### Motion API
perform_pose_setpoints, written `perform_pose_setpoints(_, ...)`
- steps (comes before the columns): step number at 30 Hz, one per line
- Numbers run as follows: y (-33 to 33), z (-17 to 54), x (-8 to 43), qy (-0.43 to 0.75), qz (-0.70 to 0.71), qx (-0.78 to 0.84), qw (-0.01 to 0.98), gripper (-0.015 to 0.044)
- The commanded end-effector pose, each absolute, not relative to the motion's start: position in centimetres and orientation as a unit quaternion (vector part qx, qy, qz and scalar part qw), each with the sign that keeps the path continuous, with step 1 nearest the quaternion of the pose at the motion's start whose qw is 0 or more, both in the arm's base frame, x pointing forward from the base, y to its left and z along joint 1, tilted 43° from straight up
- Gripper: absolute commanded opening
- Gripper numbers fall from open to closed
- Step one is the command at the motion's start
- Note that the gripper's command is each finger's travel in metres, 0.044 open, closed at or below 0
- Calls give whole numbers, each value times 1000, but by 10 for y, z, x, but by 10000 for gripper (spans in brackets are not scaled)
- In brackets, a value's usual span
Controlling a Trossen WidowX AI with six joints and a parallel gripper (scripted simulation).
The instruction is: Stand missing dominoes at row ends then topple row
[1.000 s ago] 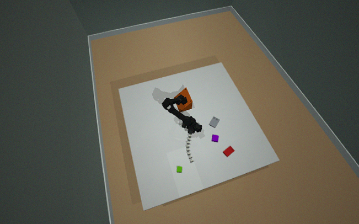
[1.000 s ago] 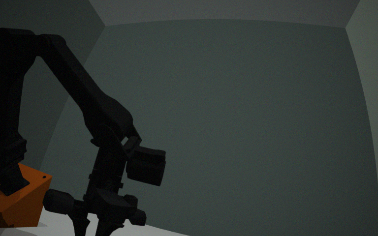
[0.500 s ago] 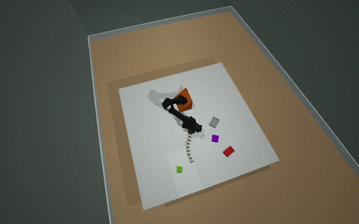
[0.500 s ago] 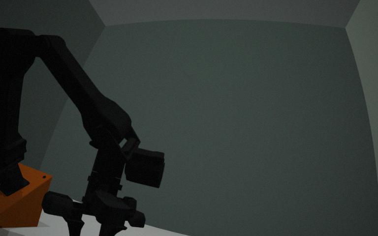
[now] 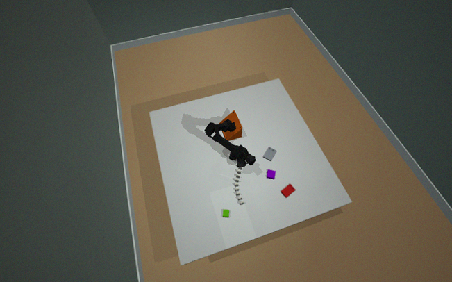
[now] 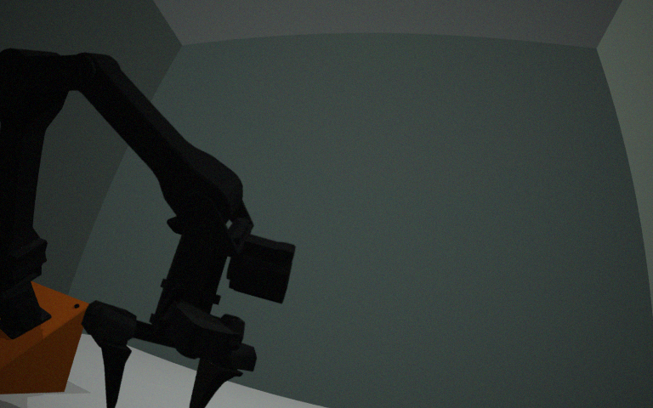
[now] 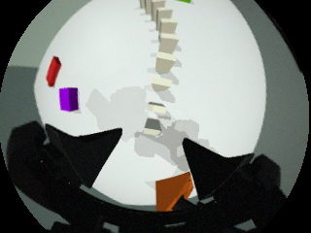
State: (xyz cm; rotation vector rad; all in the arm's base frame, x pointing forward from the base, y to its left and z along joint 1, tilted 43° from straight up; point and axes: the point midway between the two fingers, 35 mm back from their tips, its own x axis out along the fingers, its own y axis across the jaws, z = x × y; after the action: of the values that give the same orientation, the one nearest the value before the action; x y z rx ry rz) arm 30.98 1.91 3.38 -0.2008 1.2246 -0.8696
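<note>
A curved row of several cream dominoes (image 5: 236, 189) (image 7: 168, 43) stands on the white table, with small gaps between them. My gripper (image 6: 153, 403) (image 7: 154, 136) is open wide, its two black fingers pointing down. The domino at the robot's end of the row (image 7: 153, 126) appears upright between the spread fingers, with space on both sides and touching neither. In the top view the arm partly covers this end of the row. In the exterior view the fingertips run off the bottom edge and no domino shows.
A purple block (image 5: 270, 174) (image 7: 68, 99), a red block (image 5: 287, 190) (image 7: 53, 72) and a grey block (image 5: 269, 153) lie to one side of the row. A green block (image 5: 226, 213) is near the row's far end. The orange base (image 5: 233, 130) (image 7: 171, 190) is behind the gripper.
</note>
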Motion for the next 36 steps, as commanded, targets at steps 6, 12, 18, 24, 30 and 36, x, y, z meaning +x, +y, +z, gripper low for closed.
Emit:
perform_pose_setpoints(6,87,107,300,549,-387,-83,736,440)
perform_pose_setpoints(12,85,101,298,573,-350,-132,729,361)
perform_pose_setpoints(18,75,79,290,647,-178,-330,664,204)
perform_pose_setpoints(24,63,58,280,671,7,-501,547,46)
perform_pose_setpoints(30,57,46,273,661,113,-582,459,0)
perform_pose_setpoints(36,57,46,273,661,113,-582,459,0)
